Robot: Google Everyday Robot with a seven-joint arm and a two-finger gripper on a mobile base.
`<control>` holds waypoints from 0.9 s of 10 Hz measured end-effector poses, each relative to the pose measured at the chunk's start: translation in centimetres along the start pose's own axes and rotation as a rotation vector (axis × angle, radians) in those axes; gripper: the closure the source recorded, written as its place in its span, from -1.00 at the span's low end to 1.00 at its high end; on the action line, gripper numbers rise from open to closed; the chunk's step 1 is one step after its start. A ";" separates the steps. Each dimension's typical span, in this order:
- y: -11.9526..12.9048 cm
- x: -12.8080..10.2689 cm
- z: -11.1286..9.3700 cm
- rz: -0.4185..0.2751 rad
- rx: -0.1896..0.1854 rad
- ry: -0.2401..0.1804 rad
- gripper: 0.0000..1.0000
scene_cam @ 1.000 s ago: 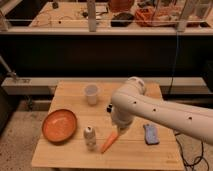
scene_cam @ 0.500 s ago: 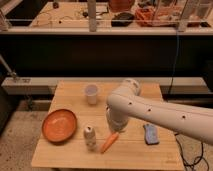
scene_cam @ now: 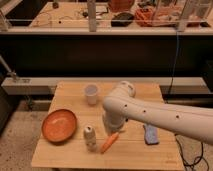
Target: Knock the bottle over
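Observation:
The bottle (scene_cam: 90,137), small, pale beige-grey with a rounded whitish cap, stands upright near the front of the wooden table (scene_cam: 75,156). My gripper (scene_cam: 114,128) hangs low under the thick white arm (scene_cam: 150,114), just right of the bottle and a little behind it, apart from it. The arm's bulk hides most of the gripper. An orange carrot (scene_cam: 109,142) lies on the table between the gripper and the bottle, just in front of the gripper.
A white open-topped cup (scene_cam: 91,93) stands at the back of the table. An orange bowl (scene_cam: 59,125) sits at the left. A blue sponge-like object (scene_cam: 150,134) lies at the right. A dark shelf and railing run behind the table.
The arm and gripper have shifted a little to the left, closer to the bottle. The bottle still stands upright in the same place.

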 end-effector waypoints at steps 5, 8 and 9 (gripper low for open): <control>-1.7 -2.7 1.2 -0.048 -0.005 0.002 0.98; -2.2 -3.1 1.9 -0.061 -0.005 0.006 0.98; -2.4 -3.0 1.9 -0.060 -0.004 0.008 0.98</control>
